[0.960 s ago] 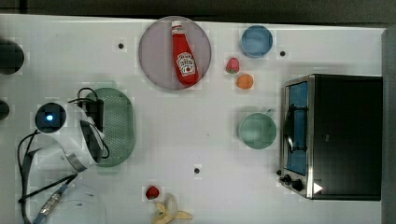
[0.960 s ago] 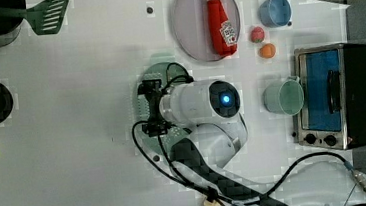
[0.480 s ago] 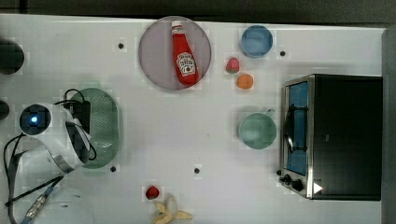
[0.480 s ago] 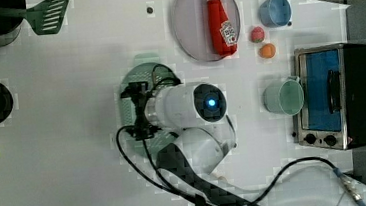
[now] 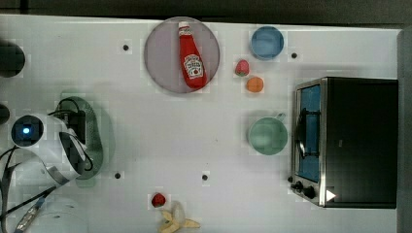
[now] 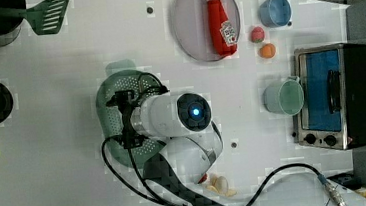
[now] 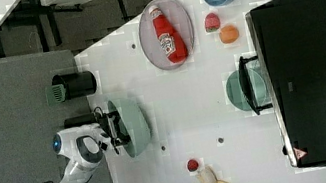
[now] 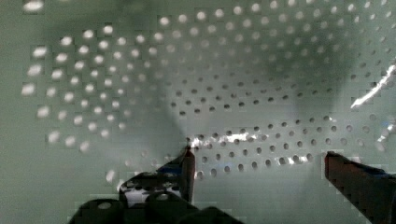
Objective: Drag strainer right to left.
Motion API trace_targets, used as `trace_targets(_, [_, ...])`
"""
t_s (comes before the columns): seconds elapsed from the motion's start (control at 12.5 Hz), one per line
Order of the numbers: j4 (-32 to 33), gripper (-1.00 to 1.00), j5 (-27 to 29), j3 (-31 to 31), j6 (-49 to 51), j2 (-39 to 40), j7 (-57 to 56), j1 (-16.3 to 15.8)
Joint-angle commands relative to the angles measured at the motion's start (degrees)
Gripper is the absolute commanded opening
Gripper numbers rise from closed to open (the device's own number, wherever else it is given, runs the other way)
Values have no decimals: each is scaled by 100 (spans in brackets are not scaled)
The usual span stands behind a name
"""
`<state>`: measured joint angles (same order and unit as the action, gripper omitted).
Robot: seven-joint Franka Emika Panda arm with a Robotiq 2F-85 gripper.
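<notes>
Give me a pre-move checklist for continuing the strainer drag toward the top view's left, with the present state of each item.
1. Gripper inside the strainer: ok; the wrist view has the fingers down in the perforated bowl.
2. Fingers spread: ok, they stand wide apart.
3. Finger pressing the strainer wall to push it: cannot tell; contact is not clear.
4. Strainer flat on the table: cannot tell; the right view suggests it may be tipped toward the arm.
5. Room on the top view's left: ok for a short drag, though dark objects stand by that edge.
6. Other items away from the path: ok; ketchup plate, green cup, strawberry and banana peel lie farther right.
</notes>
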<state>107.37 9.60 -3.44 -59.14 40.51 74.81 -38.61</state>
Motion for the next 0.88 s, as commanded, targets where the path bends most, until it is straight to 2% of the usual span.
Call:
trace_targets(0.08, [-250,100,143,-17,36,82,522,-36])
trace_targets(0.32, [-268,100,109,78,179,-69,323,-41])
trace_targets(0.48, [-247,100,104,246,718,-411,-260,-39])
trace_targets(0.88, [-231,100,69,1247,2387,-1967,-2210,0])
